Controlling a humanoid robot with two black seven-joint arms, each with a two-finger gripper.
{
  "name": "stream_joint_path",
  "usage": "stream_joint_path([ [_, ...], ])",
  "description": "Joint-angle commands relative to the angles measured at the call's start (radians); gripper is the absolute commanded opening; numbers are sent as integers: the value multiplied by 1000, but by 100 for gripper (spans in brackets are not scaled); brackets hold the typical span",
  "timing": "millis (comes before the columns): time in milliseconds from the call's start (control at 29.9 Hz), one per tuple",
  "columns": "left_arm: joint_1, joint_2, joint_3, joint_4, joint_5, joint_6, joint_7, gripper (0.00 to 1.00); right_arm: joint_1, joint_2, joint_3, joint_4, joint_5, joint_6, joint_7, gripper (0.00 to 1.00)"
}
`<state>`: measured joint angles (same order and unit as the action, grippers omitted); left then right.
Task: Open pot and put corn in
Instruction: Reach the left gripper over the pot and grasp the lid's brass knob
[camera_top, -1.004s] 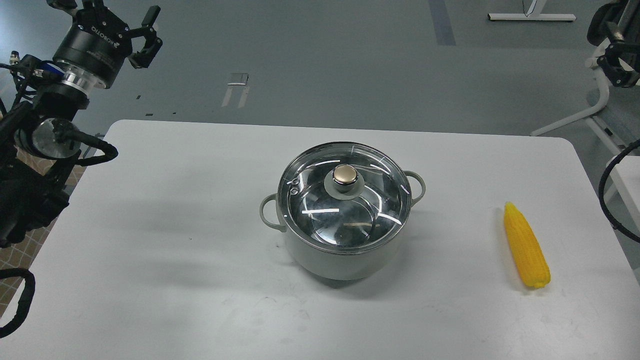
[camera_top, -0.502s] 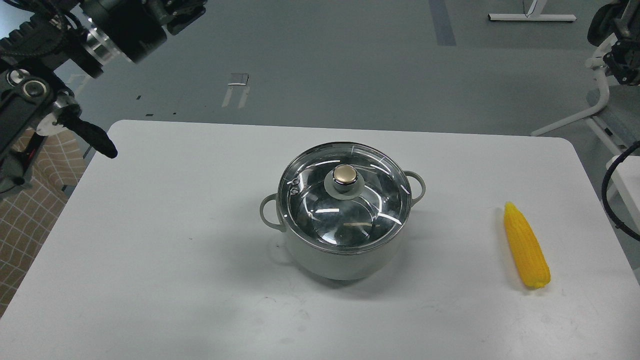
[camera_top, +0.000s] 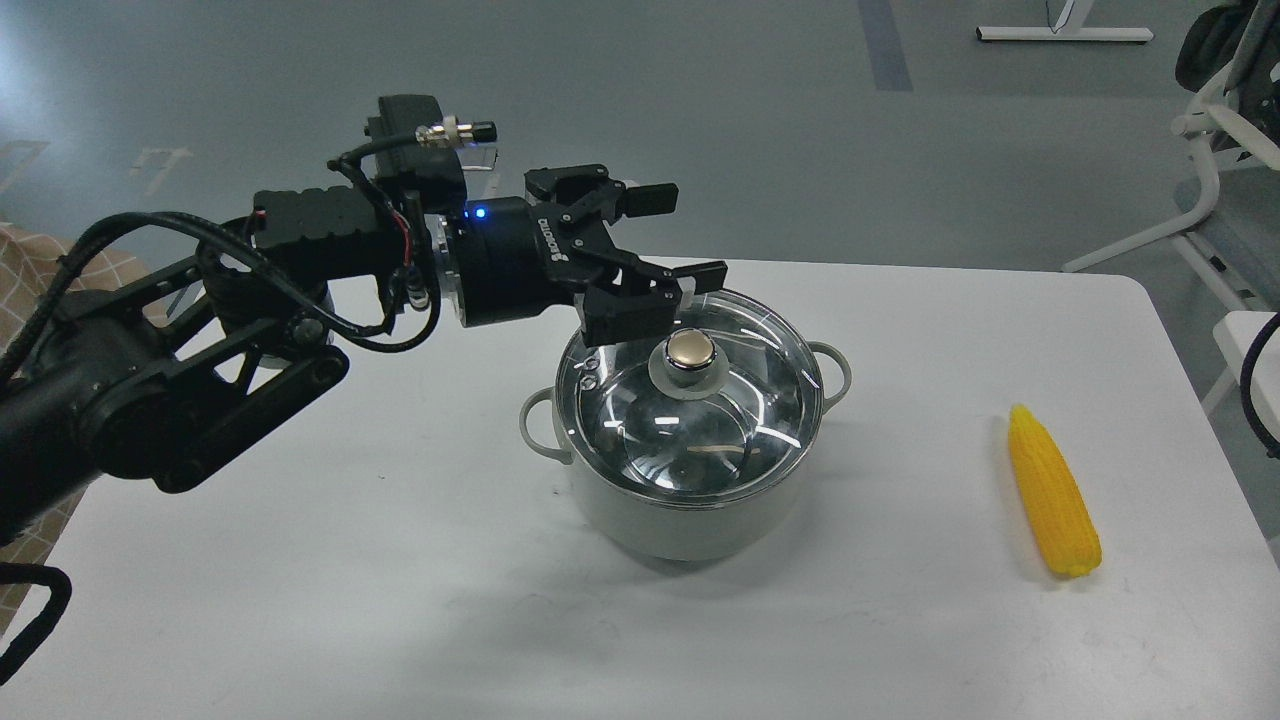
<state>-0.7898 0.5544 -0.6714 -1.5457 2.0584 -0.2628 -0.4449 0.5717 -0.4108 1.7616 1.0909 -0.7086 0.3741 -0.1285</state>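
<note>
The pale grey-green pot stands in the middle of the white table. Its glass lid with a gold knob sits closed on it. My left arm reaches in from the left. My left gripper is open and empty, fingers pointing right. It hovers over the far left rim of the lid, just behind and above the knob, with the lower finger close to it. The yellow corn lies on the table at the right, apart from the pot. My right gripper is out of view.
A black cable loops at the right edge of the view. A white chair frame stands on the grey floor beyond the table's right corner. Bare table surface lies between the pot and the corn.
My left arm has swung from the far upper left down and right over the table, bringing its open gripper beside the lid knob. Pot, lid and corn have not moved.
</note>
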Motion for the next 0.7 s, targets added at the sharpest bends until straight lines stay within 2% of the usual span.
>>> stream_joint_path([
  [0, -2, -28, 79, 9, 78, 30, -1, 85, -10, 0, 1, 7, 0, 0, 0, 100],
  [134, 0, -76, 95, 38, 98, 48, 2, 80, -21, 0, 3, 18, 0, 0, 0, 100],
  [234, 1, -132, 95, 111, 100, 50, 3, 75, -21, 0, 3, 20, 0, 0, 0, 100],
  [435, 11, -182, 110, 223, 117, 59, 6, 74, -23, 0, 10, 21, 0, 0, 1, 100],
  [669, 26, -183, 118, 234, 117, 76, 11, 74, -27, 0, 12, 21, 0, 0, 0, 100],
])
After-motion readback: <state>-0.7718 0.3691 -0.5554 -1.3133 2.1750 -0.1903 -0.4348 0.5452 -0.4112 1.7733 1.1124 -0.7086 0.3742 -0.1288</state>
